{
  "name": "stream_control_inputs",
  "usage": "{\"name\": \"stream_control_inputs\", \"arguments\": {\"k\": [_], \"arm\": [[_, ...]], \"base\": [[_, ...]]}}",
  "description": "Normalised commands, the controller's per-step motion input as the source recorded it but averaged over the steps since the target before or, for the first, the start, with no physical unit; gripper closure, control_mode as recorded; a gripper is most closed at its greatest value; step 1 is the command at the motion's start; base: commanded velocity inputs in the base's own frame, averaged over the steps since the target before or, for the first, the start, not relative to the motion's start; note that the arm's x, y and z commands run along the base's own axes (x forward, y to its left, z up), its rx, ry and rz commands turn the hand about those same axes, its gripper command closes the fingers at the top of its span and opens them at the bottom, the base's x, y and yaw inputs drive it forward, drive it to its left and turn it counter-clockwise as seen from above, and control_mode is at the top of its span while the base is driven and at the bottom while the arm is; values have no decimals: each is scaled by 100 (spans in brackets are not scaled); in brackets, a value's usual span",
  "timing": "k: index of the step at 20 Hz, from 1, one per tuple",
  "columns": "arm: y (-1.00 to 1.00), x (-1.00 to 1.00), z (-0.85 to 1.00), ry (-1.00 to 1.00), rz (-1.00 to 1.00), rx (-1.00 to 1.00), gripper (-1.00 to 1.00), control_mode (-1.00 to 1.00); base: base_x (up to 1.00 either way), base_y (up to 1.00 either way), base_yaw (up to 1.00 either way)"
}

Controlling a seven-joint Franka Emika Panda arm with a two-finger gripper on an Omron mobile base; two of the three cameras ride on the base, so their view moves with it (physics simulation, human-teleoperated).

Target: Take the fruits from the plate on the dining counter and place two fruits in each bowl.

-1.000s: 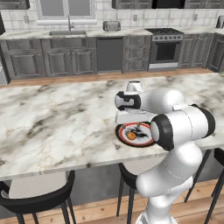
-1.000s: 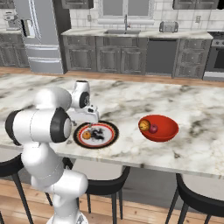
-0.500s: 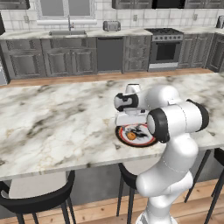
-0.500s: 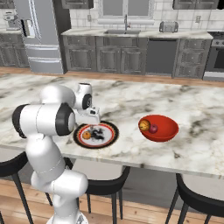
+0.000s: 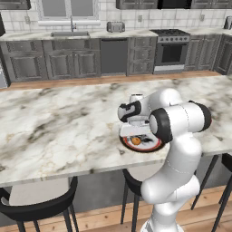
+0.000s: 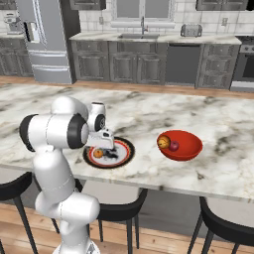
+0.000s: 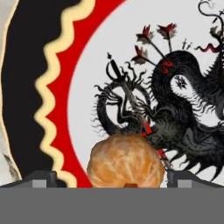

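1. Gripper (image 7: pixel 112 181) spread wide, nothing pinched; in the hand view both dark fingertips (image 7: pixel 41 178) rise at either side of the orange fruit (image 7: pixel 125 159), jaws flanking it but not visibly touching.
2. Orange fruit sits on the plate (image 7: pixel 26 78), over the white centre next to the dark dragon pattern, close to the red ring. In the right base view the same fruit (image 6: pixel 98 153) lies on the near-left part of the plate (image 6: pixel 125 151), directly under the hand.
3. Handling, as a guess: small, light, round, firm skin with some give. Rolls easily on a flat glazed plate, so likely to squirt out if pinched off-centre or above the middle.
4. Best hold: across the widest girth, tips low enough to pass the equator, then a gentle squeeze. Looks roughly centred between the tips now.
5. Plate itself stiff and probably slick; keep the tips off it to avoid dragging it along the dining counter (image 5: pixel 54 131).
6. Farther out in the right base view: red bowl (image 6: pixel 186 149) on the counter to the right of the plate, well apart from it, already holding two fruits, one orange (image 6: pixel 162 143) and one dark red (image 6: pixel 173 146).
7. So judged half done; which bowl this fruit belongs in cannot be made out here.
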Motion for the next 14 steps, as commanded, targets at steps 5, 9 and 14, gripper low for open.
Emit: {"name": "stream_control_inputs", "arguments": {"k": [5, 9, 14], "arm": [[0, 0, -20, 3, 0, 0, -100, -100], [0, 0, -13, 1, 0, 0, -100, -100], [0, 0, 0, 0, 0, 0, 100, -100]], "base": [[0, 0, 0], [0, 0, 0], [0, 0, 0]]}}
